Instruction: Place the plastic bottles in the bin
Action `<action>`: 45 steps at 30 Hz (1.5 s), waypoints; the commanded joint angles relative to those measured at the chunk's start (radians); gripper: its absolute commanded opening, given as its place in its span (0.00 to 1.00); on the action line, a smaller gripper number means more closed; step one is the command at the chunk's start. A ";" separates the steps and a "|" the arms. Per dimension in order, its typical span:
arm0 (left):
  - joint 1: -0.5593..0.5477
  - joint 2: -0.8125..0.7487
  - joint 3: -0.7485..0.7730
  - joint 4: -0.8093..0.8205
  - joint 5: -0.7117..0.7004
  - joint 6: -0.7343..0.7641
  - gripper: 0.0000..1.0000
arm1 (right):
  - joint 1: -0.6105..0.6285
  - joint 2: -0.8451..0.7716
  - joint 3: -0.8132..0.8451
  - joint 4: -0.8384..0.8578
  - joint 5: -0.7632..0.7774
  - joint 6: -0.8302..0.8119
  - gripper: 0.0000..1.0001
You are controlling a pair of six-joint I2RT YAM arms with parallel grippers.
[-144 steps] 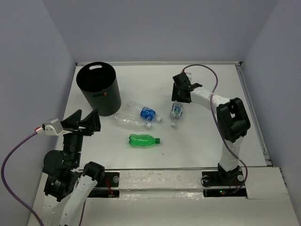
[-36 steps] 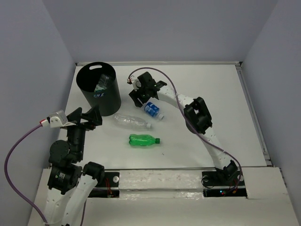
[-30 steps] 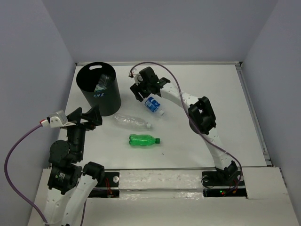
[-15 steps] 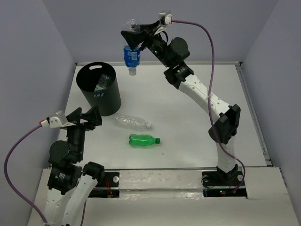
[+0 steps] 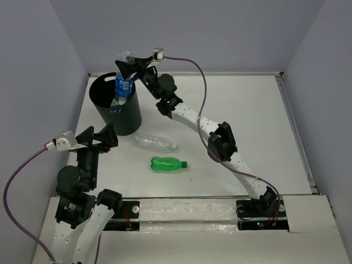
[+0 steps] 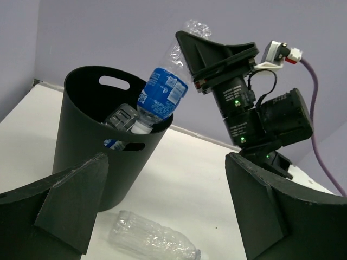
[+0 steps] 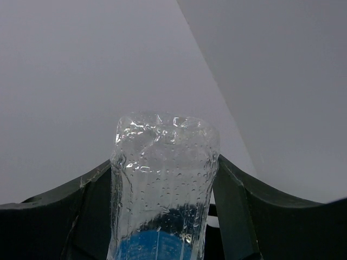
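Note:
My right gripper is shut on the base of a clear bottle with a blue label and holds it cap down, its neck inside the mouth of the black bin. The left wrist view shows this bottle over the bin, with another blue-labelled bottle inside. The right wrist view shows the bottle between the fingers. A plain clear bottle and a green bottle lie on the table. My left gripper is open and empty, left of the plain clear bottle.
The white table has a raised rim at the back and right. Purple-grey walls stand close on three sides. The right arm stretches diagonally across the table from its base at the near right.
My right gripper took the blue-labelled bottle off the table, lifted it high and swung it left over the bin, then lowered it. The left arm stayed still.

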 commanded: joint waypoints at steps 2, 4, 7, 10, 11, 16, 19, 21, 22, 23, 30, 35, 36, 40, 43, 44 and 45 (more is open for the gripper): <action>0.006 -0.014 0.007 0.046 -0.012 0.008 0.99 | 0.013 -0.018 0.080 0.132 0.078 -0.006 0.47; 0.008 -0.018 0.006 0.042 -0.015 0.008 0.99 | 0.025 -0.045 0.028 0.141 0.073 -0.034 0.51; 0.008 -0.020 0.007 0.044 -0.018 0.007 0.99 | 0.047 -0.088 -0.100 0.141 0.049 -0.070 0.64; 0.006 -0.018 0.006 0.044 -0.016 0.008 0.99 | 0.057 -0.105 -0.156 0.083 0.021 -0.104 0.83; 0.008 -0.014 0.007 0.044 -0.016 0.007 0.99 | 0.068 -0.111 -0.161 0.072 0.014 -0.113 0.87; 0.020 0.000 0.007 0.049 -0.013 0.005 0.99 | 0.091 -0.134 -0.154 -0.001 -0.009 -0.175 0.99; 0.026 0.006 0.006 0.046 -0.026 0.010 0.99 | 0.091 -0.176 -0.158 -0.049 -0.022 -0.195 1.00; 0.029 0.008 0.007 0.044 -0.024 0.008 0.99 | 0.091 -0.251 -0.208 -0.057 -0.020 -0.221 0.96; 0.029 0.011 0.009 0.042 -0.026 0.011 0.99 | 0.091 -0.286 -0.301 -0.047 -0.013 -0.233 0.96; 0.031 0.012 0.009 0.041 -0.027 0.010 0.99 | 0.091 -0.327 -0.365 -0.035 -0.008 -0.250 0.95; 0.036 0.017 0.007 0.036 -0.024 0.007 0.99 | 0.091 -0.729 -0.891 -0.130 -0.017 -0.406 0.74; 0.042 0.029 0.004 0.038 0.000 -0.002 0.99 | 0.082 -0.901 -1.202 -0.408 -0.092 -0.498 0.60; 0.040 0.031 0.006 0.038 0.002 -0.002 0.99 | 0.071 -0.914 -1.224 -0.461 -0.123 -0.508 0.56; 0.049 0.045 0.006 0.039 0.014 -0.005 0.99 | 0.071 -0.925 -1.261 -0.625 -0.230 -0.551 0.63; 0.063 0.055 0.003 0.035 0.022 -0.005 0.99 | 0.071 -0.876 -1.218 -0.770 -0.240 -0.586 0.73; 0.065 0.057 0.003 0.035 0.023 -0.005 0.99 | 0.071 -0.868 -1.201 -0.797 -0.240 -0.592 0.73; 0.065 0.058 0.004 0.033 0.025 -0.005 0.99 | 0.071 -0.869 -1.213 -0.807 -0.247 -0.597 0.74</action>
